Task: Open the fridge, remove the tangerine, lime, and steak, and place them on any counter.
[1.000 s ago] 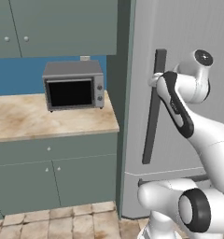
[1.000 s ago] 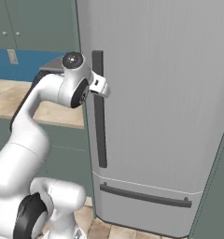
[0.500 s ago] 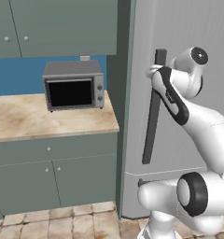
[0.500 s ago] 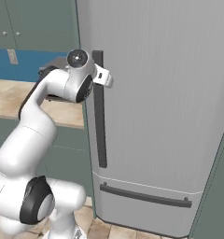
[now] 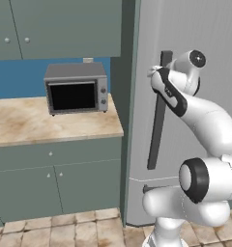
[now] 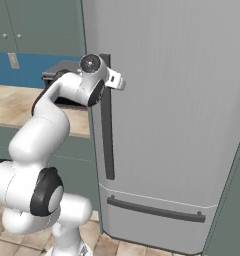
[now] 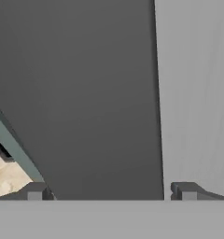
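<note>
The fridge (image 5: pixel 205 34) (image 6: pixel 167 100) stands closed, so the tangerine, lime and steak are hidden behind its door. Its long dark bar handle (image 5: pixel 155 130) (image 6: pixel 107 145) runs down the door's left side. My gripper (image 5: pixel 156 72) (image 6: pixel 115 80) is at the top of that handle. In the hand view the handle (image 7: pixel 86 93) lies broad and dark between the two open fingertips of the gripper (image 7: pixel 111 191), with light grey door (image 7: pixel 198 93) to its right. The jaws straddle the bar without pinching it.
Left of the fridge, the beige marble counter (image 5: pixel 40 128) (image 6: pixel 7 107) carries a grey microwave (image 5: pixel 77 89) over grey-green cabinets (image 5: pixel 55 188). Wall cabinets (image 5: pixel 55 26) hang above. The lower drawer's horizontal handle (image 6: pixel 154 210) sits near the floor.
The arm has stretched further toward the fridge. The hand has moved up and in onto the top of the handle. The jaws have stayed open.
</note>
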Tool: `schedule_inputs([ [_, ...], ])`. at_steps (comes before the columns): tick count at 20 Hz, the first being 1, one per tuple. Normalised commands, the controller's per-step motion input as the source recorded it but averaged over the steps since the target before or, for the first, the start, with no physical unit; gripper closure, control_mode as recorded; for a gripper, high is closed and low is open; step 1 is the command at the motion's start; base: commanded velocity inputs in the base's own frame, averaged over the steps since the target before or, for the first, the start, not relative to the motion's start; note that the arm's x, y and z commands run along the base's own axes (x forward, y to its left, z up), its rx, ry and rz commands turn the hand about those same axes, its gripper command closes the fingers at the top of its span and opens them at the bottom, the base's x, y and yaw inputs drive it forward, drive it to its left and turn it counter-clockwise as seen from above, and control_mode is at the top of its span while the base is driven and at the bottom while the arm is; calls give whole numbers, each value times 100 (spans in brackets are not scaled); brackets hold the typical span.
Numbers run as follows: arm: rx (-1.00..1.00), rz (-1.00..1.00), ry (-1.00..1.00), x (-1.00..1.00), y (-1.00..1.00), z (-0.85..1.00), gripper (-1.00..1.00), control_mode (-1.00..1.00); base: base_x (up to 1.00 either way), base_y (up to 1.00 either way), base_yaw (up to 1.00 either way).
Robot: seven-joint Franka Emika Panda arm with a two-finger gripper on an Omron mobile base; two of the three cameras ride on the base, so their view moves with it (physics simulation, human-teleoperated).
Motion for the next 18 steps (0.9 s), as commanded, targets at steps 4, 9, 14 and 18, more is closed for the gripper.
schedule_inputs([
  [4,0,0,0,60,-8,-1,-100,-100,0,0,0],
  [9,-1,0,0,33,14,-31,100,-100,0,0,0],
  [14,0,0,-9,21,15,-44,100,-100,0,0,0],
  [18,0,0,0,16,5,-14,100,-100,0,0,0],
])
